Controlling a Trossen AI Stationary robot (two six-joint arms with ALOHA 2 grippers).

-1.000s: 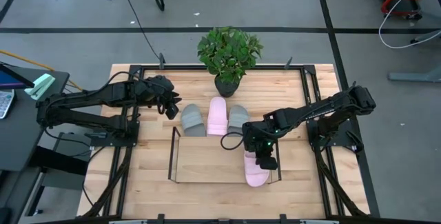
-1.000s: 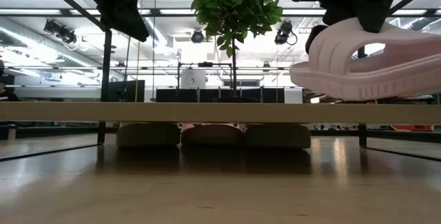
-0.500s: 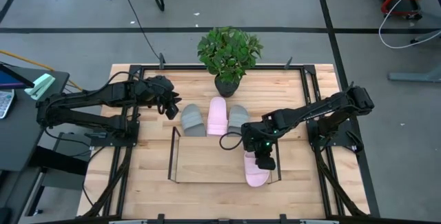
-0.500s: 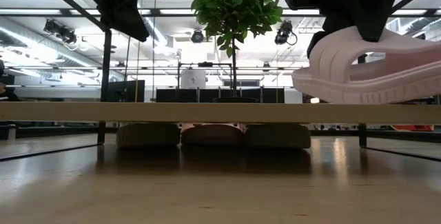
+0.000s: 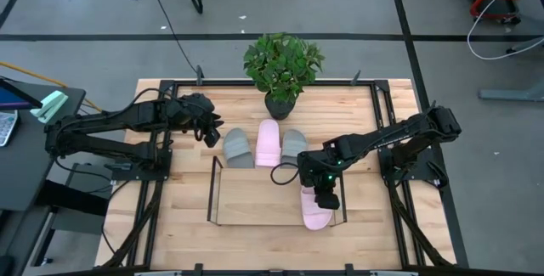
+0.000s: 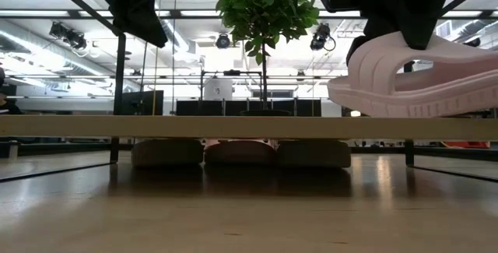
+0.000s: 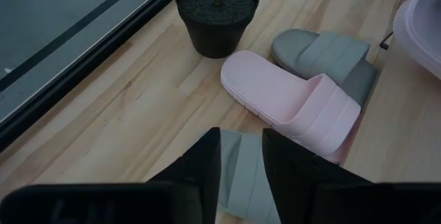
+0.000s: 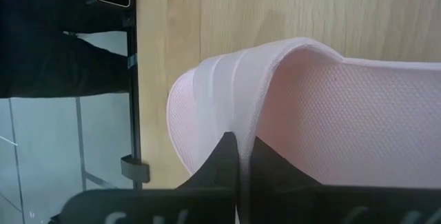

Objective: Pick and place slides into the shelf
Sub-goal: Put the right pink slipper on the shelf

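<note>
Left arm stretched from the bench's left edge toward the middle, elbow low. Left gripper [image 5: 210, 130] hanging above the bench [image 5: 170, 225] just left of the left grey slide [image 5: 237, 148], not touching; jaws a little apart, with nothing between them, that slide's strap seen in the gap in the wrist view.

Three slides in a row behind the shelf, just in front of the potted plant [image 5: 283, 68]: left grey slide, pink slide [image 5: 269, 143] in the middle, right grey slide [image 5: 293, 146], side by side and near touching. In the low view, all three seen under the shelf board, flat on the bench.

Shelf [image 5: 255, 199] at bench centre, light board inside a thin black wire frame.

Right arm reaching in from the right edge, bent at the elbow, wrist turned down over the shelf's right end. Right gripper [image 5: 325, 196] pinching the strap of the second pink slide [image 5: 316, 212], jaws pressed nearly together on that strap. Second pink slide lengthwise across the shelf's right end, sole about level; in the low view, just above the board, contact with it impossible to tell.
</note>
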